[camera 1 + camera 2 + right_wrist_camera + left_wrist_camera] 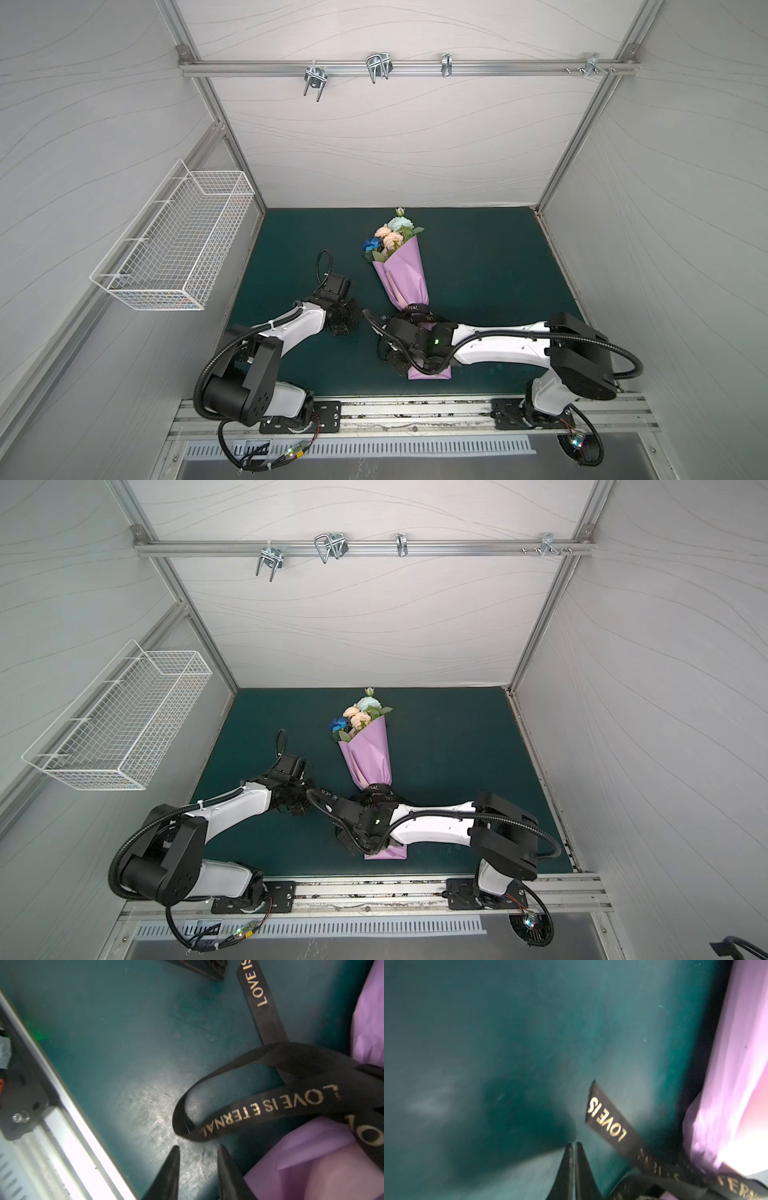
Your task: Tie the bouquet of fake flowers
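The bouquet lies mid-mat, blooms toward the back wall, rolled in lilac paper. A black ribbon circles the paper's narrow waist. One tail lies flat on the mat and another curls in a loose loop, though the crossing itself is too hidden to call it a knot. The left gripper sits beside the flat tail with its tips pressed nearly together, empty. The right gripper hangs by the loop with its jaws parted, gripping nothing.
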